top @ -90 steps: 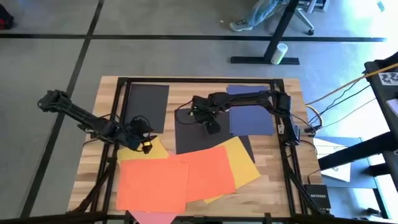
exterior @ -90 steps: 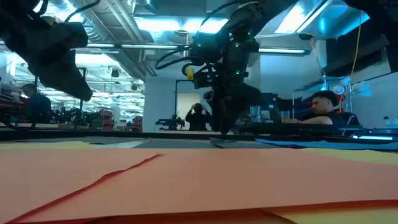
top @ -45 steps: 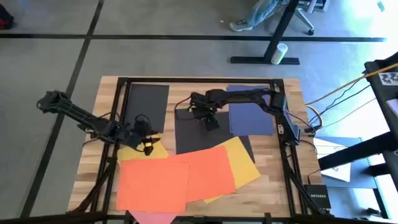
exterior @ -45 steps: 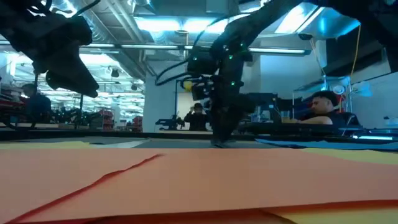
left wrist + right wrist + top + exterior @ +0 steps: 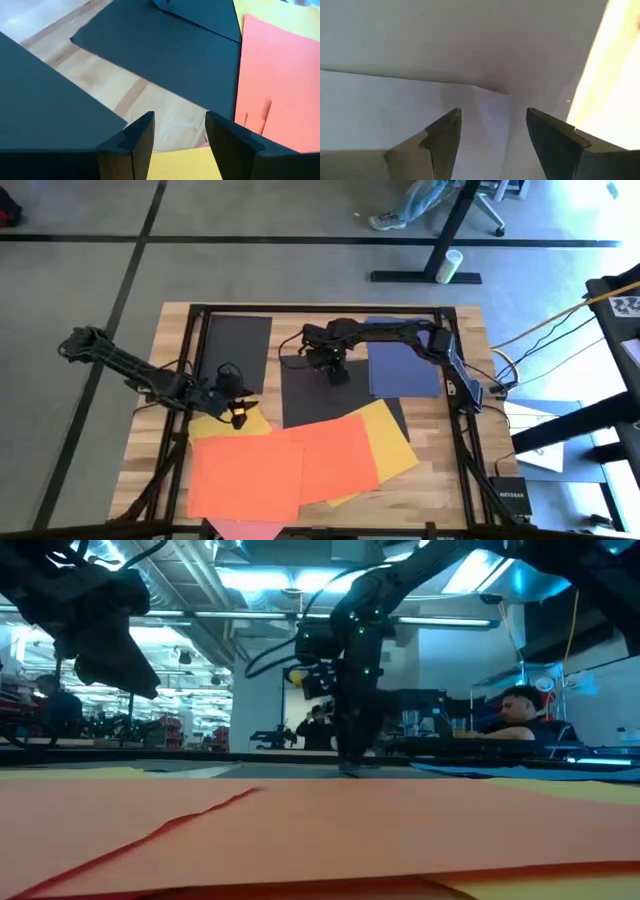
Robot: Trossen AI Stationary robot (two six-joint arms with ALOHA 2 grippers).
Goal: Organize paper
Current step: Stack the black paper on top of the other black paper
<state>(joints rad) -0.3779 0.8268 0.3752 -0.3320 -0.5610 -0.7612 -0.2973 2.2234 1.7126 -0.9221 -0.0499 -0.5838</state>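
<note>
At the left of the desk (image 5: 150, 460), the left hand (image 5: 238, 412) hovers with fingers spread over the yellow sheet (image 5: 232, 423), beside the black sheet (image 5: 236, 350) near the far left corner. In the middle, the right hand (image 5: 338, 375), fingers also spread, points down onto the central black sheet (image 5: 305, 395). The navy sheet (image 5: 405, 365) lies to its right, and two overlapping orange-red sheets (image 5: 285, 465) cover the near edge.
</note>
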